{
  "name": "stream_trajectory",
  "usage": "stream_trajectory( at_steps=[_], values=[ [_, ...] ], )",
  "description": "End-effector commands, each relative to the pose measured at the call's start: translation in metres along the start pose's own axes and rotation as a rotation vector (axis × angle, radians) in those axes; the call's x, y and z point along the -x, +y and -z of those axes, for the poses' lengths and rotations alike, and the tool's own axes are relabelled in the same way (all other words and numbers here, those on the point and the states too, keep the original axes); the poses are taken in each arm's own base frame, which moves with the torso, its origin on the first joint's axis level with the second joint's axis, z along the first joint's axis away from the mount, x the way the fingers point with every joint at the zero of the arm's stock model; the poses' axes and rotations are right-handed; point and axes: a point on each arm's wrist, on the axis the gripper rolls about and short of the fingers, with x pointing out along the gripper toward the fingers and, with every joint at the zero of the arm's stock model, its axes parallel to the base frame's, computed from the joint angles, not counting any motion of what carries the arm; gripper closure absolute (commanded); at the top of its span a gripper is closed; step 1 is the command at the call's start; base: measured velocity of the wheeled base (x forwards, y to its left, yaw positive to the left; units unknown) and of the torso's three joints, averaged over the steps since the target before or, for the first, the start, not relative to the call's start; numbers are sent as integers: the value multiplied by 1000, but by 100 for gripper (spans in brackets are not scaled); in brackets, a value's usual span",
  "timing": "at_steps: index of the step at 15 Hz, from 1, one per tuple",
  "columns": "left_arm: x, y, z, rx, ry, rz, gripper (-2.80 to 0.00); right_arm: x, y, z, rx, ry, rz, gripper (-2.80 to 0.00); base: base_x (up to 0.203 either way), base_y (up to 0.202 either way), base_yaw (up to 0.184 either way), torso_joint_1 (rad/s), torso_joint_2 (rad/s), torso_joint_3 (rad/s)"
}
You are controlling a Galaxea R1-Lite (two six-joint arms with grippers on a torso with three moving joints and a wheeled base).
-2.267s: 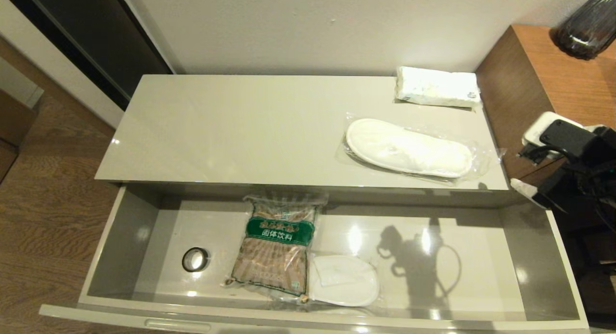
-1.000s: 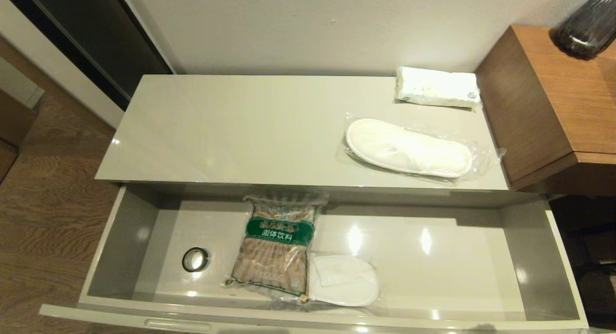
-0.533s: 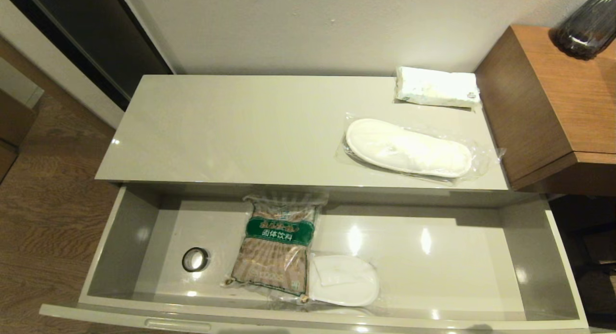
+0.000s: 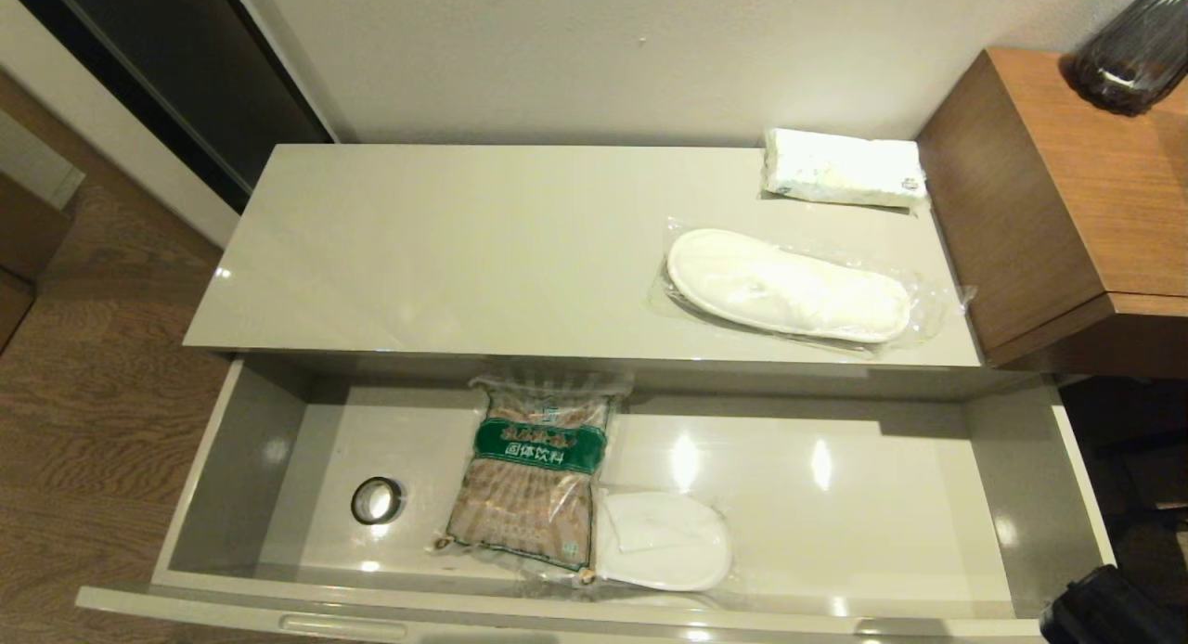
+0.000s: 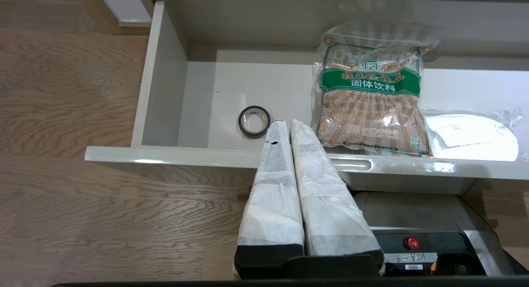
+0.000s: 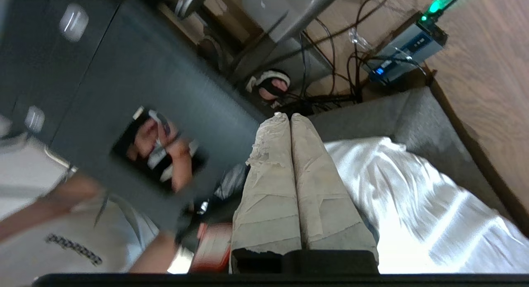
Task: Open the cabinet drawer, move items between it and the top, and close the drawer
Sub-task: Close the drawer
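While the long glossy grey-beige drawer stands open, the right gripper hangs pinched shut and empty, well apart from the flat plastic-sealed white slippers on the cream top. They look light, floppy, slippery; pinch mid-length. Left gripper parked, closed.

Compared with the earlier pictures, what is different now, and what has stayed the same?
The right arm, at the right edge beside the cabinet earlier, left the head view, and now a dark part of it shows at the lower right corner; the right gripper is shut, empty. The drawer stays open; tissue pack and slippers lie unmoved on the top.
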Motion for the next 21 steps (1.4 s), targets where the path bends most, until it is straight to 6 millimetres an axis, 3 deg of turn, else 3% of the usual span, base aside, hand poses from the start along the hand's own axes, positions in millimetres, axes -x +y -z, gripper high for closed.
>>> stream_trajectory(
  at_steps=[1, 5, 9, 11, 16, 21],
  values=[
    [0, 0, 0, 1, 1, 0, 0, -27, -15, -15, -16, 2, -4, 0, 0, 0, 0, 0, 0, 0],
    [0, 0, 0, 1, 1, 0, 0, -46, -38, -49, 3, -217, 123, 0, 0, 0, 0, 0, 0, 0],
    [0, 0, 0, 1, 2, 0, 0, -42, -54, -77, 41, -411, 296, 0, 0, 0, 0, 0, 0, 0],
    [0, 0, 0, 1, 1, 0, 0, -29, -63, -99, 73, -588, 450, 0, 0, 0, 0, 0, 0, 0],
    [0, 0, 0, 1, 2, 0, 0, 5, -80, -139, 56, -791, 776, 0, 0, 0, 0, 0, 0, 0],
    [0, 0, 0, 1, 2, 0, 0, 60, -100, -199, -4, -1019, 983, 0, 0, 0, 0, 0, 0, 0]
  ],
)
